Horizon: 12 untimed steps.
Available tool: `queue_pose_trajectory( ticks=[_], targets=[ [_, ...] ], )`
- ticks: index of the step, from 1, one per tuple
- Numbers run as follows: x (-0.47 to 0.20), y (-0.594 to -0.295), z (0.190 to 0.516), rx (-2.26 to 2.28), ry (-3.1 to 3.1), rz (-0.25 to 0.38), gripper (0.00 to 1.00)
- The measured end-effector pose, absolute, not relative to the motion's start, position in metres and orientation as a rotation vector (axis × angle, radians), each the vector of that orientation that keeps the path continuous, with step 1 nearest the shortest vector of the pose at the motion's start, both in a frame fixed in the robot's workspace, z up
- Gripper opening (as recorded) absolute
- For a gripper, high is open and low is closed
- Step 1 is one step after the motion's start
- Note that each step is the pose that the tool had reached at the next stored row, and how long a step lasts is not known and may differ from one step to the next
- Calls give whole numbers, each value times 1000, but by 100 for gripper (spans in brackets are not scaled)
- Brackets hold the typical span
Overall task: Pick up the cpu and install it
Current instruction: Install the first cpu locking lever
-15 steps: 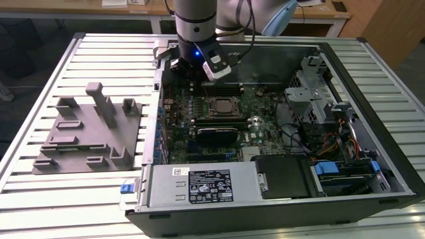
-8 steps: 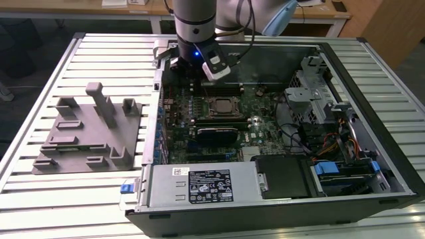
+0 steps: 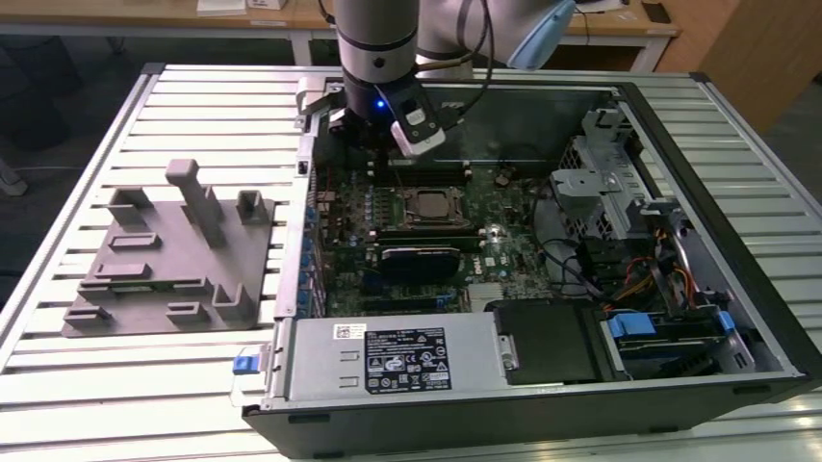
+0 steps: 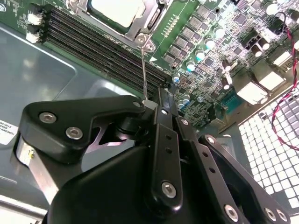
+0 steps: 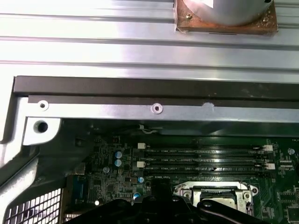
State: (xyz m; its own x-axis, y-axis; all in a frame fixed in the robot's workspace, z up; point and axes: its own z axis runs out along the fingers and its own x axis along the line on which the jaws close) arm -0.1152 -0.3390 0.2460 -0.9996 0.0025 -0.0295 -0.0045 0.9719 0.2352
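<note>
The cpu point(image 3: 430, 205) lies flat inside the dark socket frame on the motherboard of the open computer case. Its pale silver top point(image 4: 114, 10) also shows in the second wrist view. My gripper point(image 3: 375, 144) hangs over the memory slots just behind the socket, close to the case's back wall. In the second wrist view the black gripper point(image 4: 156, 99) is shut. The thin metal socket lever point(image 4: 144, 70) stands up, and its free end reaches the gripper tip. I cannot tell whether the lever is held or only touched. The socket frame point(image 5: 217, 193) shows in the first wrist view.
A grey plastic fixture point(image 3: 173, 255) sits on the slatted table at the exterior view's left. Inside the case are a glossy black block point(image 3: 418, 258) in front of the socket, the power supply point(image 3: 385, 358), and drive cages with cables point(image 3: 617, 173). The case wall point(image 5: 154, 108) is close by.
</note>
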Motion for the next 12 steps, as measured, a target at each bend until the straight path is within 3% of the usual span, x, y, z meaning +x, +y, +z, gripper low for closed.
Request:
queue_pose_trajectory(
  ticks=[12],
  targets=[
    [-97,-339,246,3,3091,370,11]
  ],
)
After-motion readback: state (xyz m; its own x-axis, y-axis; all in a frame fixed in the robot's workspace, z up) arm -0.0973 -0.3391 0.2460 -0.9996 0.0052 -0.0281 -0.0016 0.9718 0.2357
